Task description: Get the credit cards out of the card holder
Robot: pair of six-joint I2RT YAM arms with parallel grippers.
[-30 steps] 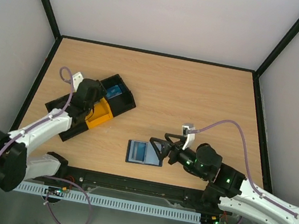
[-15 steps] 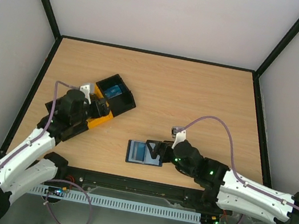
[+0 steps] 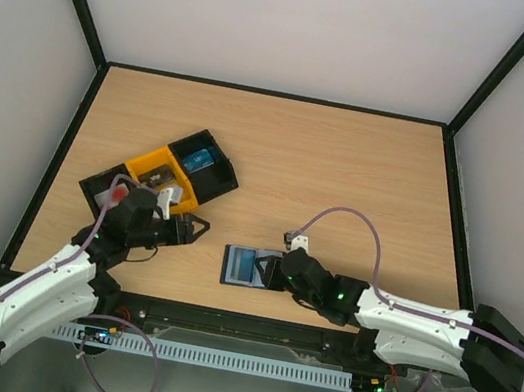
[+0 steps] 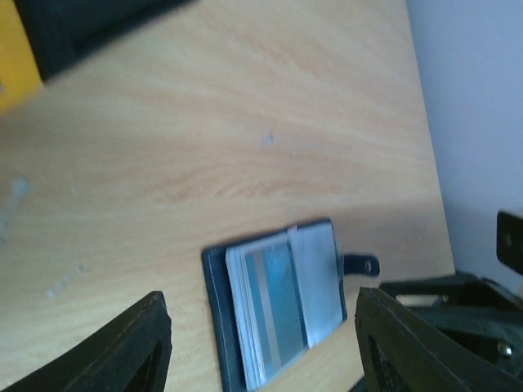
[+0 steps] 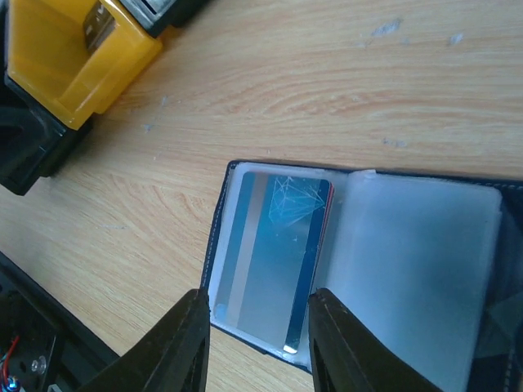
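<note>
Pale walls (image 3: pixel 293 19) enclose a light wooden table (image 3: pixel 349 161) framed in black; lighting even

White-shelled arms (image 3: pixel 39 279) with black joints — looping mauve cables (image 3: pixel 346 211), tiny green lights (image 3: pixel 340 293)

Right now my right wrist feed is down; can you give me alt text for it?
An open card holder lies on the wooden table with a blue card in its left pocket, under clear plastic. The right hand is open, its two dark fingers framing the card's lower end at the bottom edge. A yellow tray sits top left.
</note>
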